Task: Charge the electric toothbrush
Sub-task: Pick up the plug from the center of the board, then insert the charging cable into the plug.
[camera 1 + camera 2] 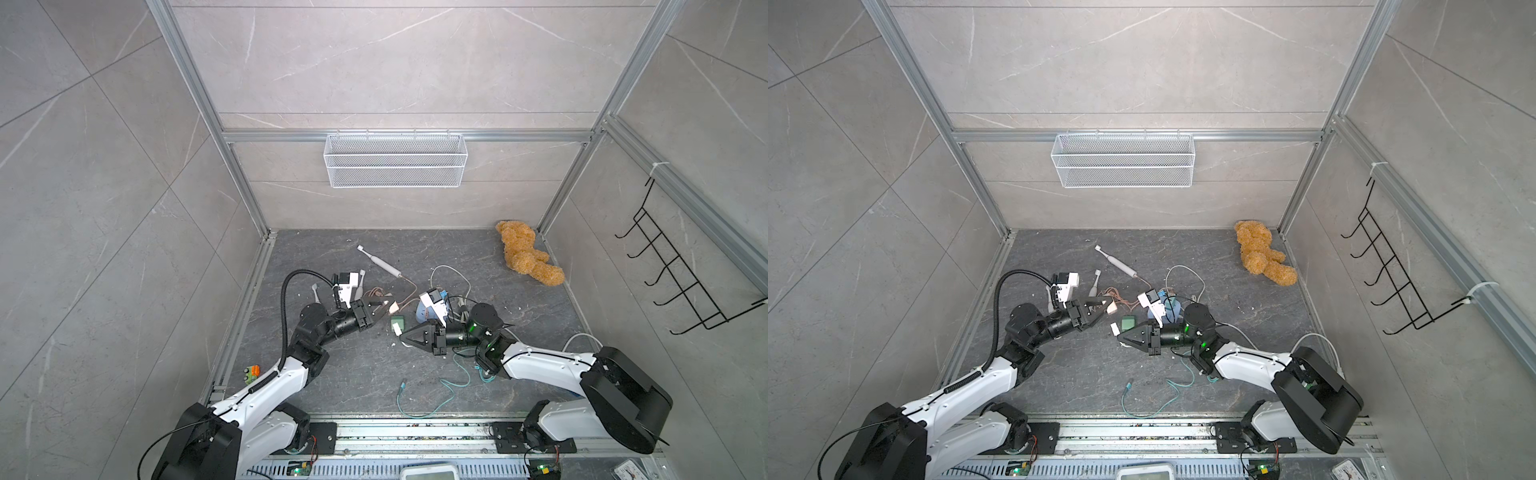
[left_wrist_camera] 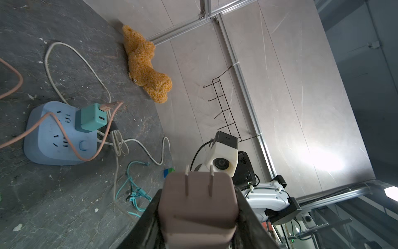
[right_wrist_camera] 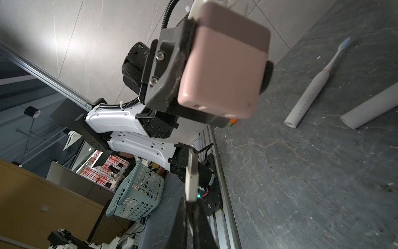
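Pink wall adapter (image 2: 198, 204): nearest item, two prongs facing outward. It is clamped between the half-closed fingers of the left hand (image 1: 384, 306) and, as we read it, held off the surface (image 1: 353, 374).

USB plug (image 3: 191, 179): white, pinched in the right hand (image 1: 402, 337), whose jaws are closed right down on it. It points toward the wall adapter, near but not touching.

Electric toothbrush (image 1: 380, 262): white, lying flat on the surface beyond the left hand, toward the back wall. A pinkish cable (image 1: 411, 286) leads off from its base. We cannot trace where that cable ends.

Power strip (image 2: 60, 133): blue, flat on the surface beside the right arm, with sockets free. A teal charger (image 2: 91, 118) is already plugged into it.

Step in hand, by our judgement: joining plug to wall adapter in mid-air. The next move calls for lining the plug's flat tongue up with the adapter's port, which we cannot locate with certainty, then pushing straight in while the left hand holds firm. Seating the prongs in the strip would follow.
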You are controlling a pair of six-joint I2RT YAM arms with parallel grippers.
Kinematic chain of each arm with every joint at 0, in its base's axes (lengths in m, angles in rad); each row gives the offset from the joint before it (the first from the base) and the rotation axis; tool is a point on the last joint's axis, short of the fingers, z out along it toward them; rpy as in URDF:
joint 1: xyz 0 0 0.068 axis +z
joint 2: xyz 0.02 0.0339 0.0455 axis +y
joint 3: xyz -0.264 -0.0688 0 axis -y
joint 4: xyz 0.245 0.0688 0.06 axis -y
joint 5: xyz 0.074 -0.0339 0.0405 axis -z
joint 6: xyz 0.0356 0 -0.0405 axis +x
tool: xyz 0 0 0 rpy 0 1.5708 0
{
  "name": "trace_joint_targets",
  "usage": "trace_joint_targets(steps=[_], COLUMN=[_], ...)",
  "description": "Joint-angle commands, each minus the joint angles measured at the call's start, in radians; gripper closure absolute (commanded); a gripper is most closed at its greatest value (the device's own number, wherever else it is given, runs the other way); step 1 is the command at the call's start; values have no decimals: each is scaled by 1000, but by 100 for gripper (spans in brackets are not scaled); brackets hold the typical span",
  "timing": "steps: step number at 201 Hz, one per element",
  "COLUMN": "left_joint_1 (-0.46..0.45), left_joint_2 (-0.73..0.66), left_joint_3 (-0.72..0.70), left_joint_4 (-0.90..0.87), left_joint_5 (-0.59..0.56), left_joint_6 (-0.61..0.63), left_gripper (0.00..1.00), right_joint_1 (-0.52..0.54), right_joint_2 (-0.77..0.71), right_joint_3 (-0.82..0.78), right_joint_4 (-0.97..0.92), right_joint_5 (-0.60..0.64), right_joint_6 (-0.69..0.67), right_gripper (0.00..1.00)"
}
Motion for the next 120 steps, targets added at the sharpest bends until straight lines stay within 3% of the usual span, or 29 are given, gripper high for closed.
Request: trace_joint_targets(steps=[1, 33, 57, 120], left_joint_1=[4, 3, 3, 3], left_joint_2=[14, 31, 35, 69], left_joint_3=[-10, -9, -18, -39], left_joint_4=[133, 152, 160, 248], left_joint_5=[59, 87, 82, 84], left_joint_6=[-32, -36, -38, -80], left_gripper=[100, 100, 100, 100], right_joint_1=[-21, -28, -32, -35], right_joint_2=[-28, -21, -41, -10], right_joint_3=[19, 23, 34, 45], right_joint_4=[32, 110, 29, 35], right_joint_5=[-25, -51, -31, -11], right_joint_6=[17, 58, 11, 21], right_gripper=[100, 100, 100, 100])
